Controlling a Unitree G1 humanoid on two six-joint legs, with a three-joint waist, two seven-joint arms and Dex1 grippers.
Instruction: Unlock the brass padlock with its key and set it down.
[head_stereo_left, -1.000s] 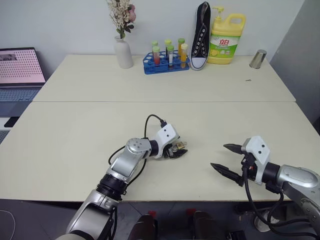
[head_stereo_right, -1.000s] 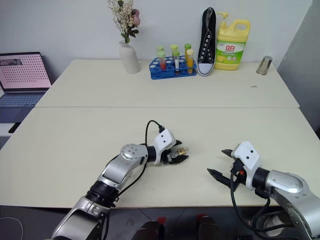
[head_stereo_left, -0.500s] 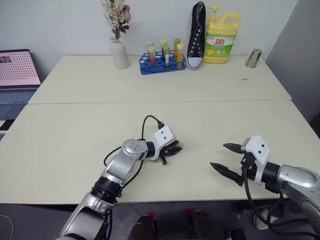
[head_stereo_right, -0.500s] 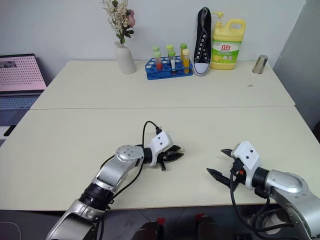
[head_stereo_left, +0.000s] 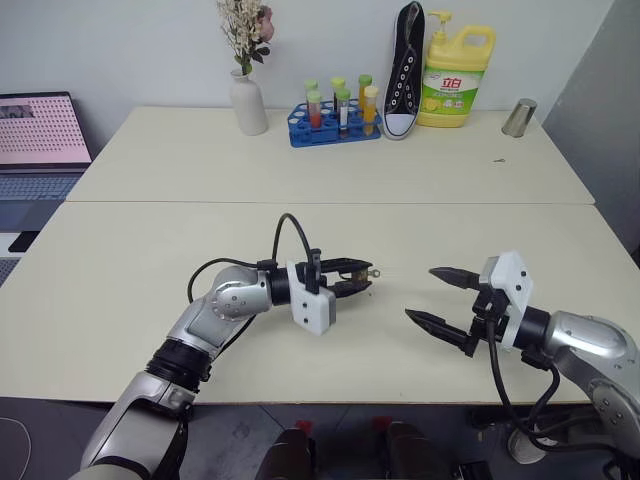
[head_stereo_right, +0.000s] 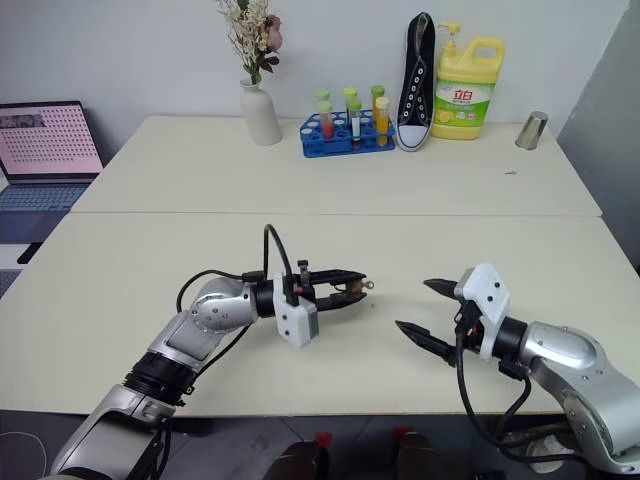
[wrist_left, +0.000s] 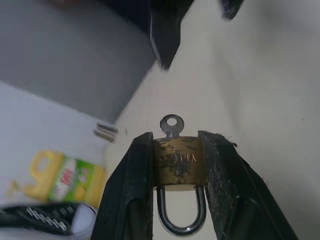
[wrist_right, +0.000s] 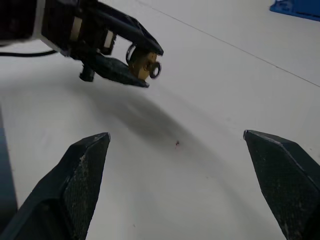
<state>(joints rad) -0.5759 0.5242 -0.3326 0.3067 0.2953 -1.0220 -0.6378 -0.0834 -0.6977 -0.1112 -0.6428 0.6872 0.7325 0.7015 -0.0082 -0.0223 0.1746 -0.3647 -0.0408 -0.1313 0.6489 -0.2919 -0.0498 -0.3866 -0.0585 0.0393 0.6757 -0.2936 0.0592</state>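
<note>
Padlock (wrist_left: 177, 160) is held off the table (head_stereo_left: 150, 270), pinched between the left gripper's (head_stereo_left: 352, 280) fingers, key (wrist_left: 171, 124) in its base facing the right gripper (head_stereo_left: 438, 297). Risk: the small body may slip or twist when the key is turned. Right gripper is spread wide, empty.

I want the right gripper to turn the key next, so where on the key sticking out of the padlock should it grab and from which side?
Probably the key's round ringed head, the only part clear of the brass padlock. The left gripper clamps the padlock body by its sides, key end pointing outward toward the right gripper, which is open and facing it. Come straight in along that line and pinch the head's flat faces.
</note>
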